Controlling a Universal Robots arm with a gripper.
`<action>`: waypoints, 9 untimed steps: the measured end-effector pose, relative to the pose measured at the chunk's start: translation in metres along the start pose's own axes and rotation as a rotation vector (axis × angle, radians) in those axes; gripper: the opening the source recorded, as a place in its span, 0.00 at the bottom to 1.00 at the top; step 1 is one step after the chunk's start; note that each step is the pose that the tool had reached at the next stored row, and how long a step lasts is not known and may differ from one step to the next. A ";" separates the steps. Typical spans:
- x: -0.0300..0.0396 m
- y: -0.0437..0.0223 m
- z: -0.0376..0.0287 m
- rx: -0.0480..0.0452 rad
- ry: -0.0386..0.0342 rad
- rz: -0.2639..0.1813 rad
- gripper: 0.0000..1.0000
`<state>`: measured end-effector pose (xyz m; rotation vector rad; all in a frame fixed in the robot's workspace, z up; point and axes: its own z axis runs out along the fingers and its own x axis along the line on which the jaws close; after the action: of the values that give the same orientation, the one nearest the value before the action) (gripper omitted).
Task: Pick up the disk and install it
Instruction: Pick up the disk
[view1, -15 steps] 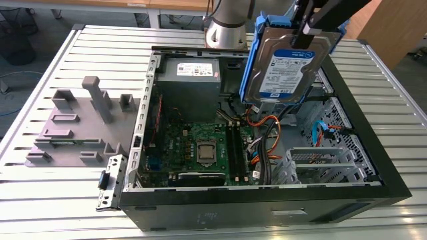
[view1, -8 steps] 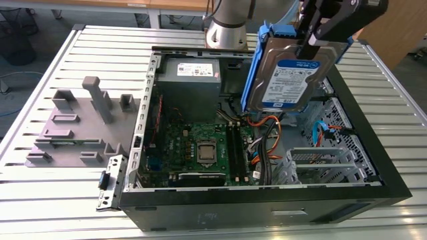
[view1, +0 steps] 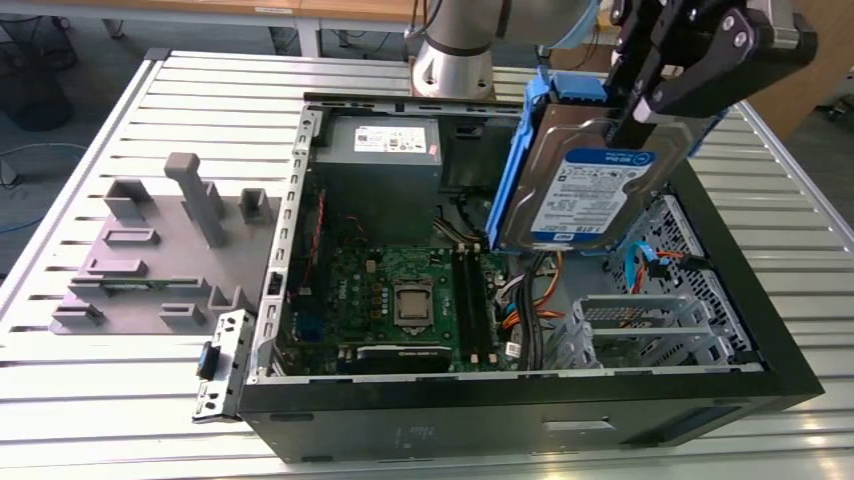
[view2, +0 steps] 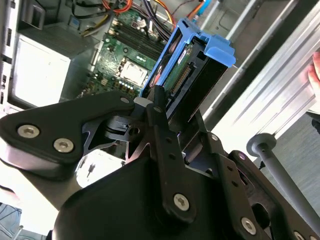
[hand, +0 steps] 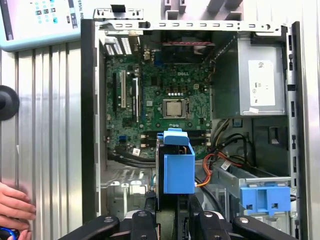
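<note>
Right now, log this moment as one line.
claw: shut on the disk | disk: held on edge over the open computer case | install: not yet seated

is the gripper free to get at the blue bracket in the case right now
Probably not: the gripper is shut on the disk, held upright over the open case. The blue bracket itself lies uncovered.
</note>
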<state>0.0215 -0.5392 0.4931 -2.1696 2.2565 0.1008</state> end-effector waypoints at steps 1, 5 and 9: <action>0.0035 -0.0001 0.0000 0.0001 -0.0002 0.000 0.35; 0.0169 -0.0007 -0.0007 0.0000 -0.0001 0.000 0.35; 0.0282 -0.0011 -0.0013 0.0000 -0.0005 0.000 0.35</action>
<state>0.0215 -0.5674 0.4929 -2.1693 2.2562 0.1013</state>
